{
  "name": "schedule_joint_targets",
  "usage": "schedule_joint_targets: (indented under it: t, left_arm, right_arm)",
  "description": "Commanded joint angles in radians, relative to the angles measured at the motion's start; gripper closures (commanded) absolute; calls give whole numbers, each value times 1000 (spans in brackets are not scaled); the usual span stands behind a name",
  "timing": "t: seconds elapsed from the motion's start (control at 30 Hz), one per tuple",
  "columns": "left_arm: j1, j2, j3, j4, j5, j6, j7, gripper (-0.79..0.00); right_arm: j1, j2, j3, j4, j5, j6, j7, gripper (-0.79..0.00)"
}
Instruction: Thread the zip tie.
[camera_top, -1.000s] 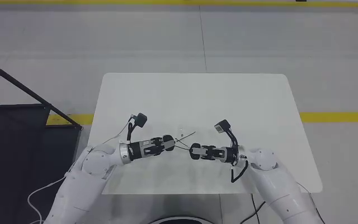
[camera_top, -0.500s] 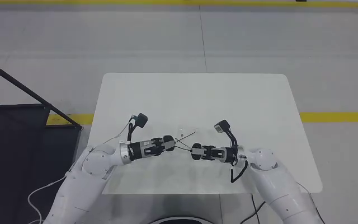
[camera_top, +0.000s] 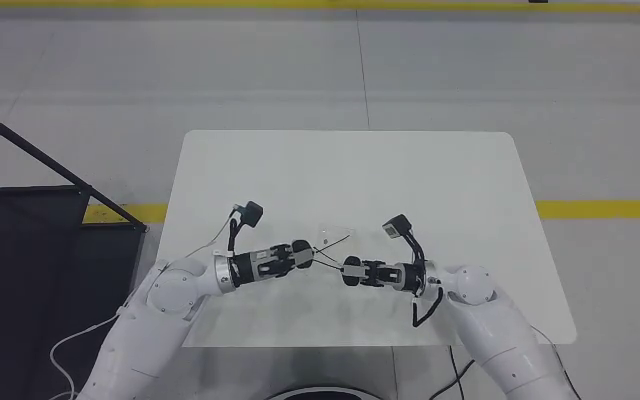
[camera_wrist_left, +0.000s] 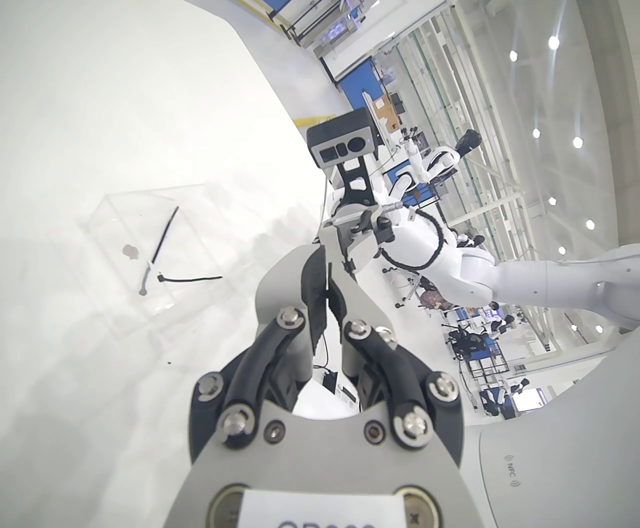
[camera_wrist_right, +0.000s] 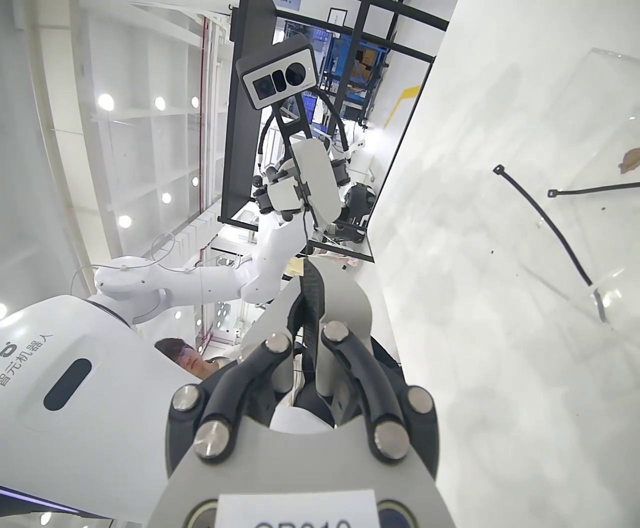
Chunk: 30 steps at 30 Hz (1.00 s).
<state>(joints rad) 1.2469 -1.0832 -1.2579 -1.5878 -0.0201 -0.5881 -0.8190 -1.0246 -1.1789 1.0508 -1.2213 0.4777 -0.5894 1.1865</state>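
Hazard: left tool (camera_top: 306, 256) and right tool (camera_top: 346, 268) clenched, nearly tip to tip. I judge collision likely if either advances; zip ties (camera_wrist_right: 550, 226) lie loose in tray (camera_wrist_left: 150, 191).

A first zip tie (camera_wrist_right: 545, 220), thin and black, was laid flat and unlooped at the clear tray (camera_wrist_left: 95, 212), its strap slightly bowed. A second zip tie (camera_wrist_right: 595, 189), equally thin and black, was laid open too, its small head just beside the first's strap.
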Motion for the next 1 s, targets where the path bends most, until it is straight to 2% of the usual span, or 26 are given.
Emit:
schedule_joint_targets:
  t: [0.0, 0.17, 0.4, 0.83, 0.97]
  left_arm:
    - [4, -1, -4, 3, -18, 8, 31, -785]
    - [13, -5, -1, 15, -76, 16, 95, -785]
    - [55, -16, 18, -4, -59, -37, 235, -785]
    - [65, -17, 33, -17, -61, -36, 228, -785]
    - [74, -25, 70, -30, -22, -30, 264, -785]
  right_arm:
    - [-3, 1, 4, 1, -9, -13, -17, 0]
    - [-24, 3, 22, -6, -8, -70, -61, 0]
    - [-60, 7, 55, -21, 20, -108, -141, 0]
    - [-71, 9, 62, -41, 15, -107, -150, 0]
    - [-95, 6, 56, -77, -86, -71, -270, 0]
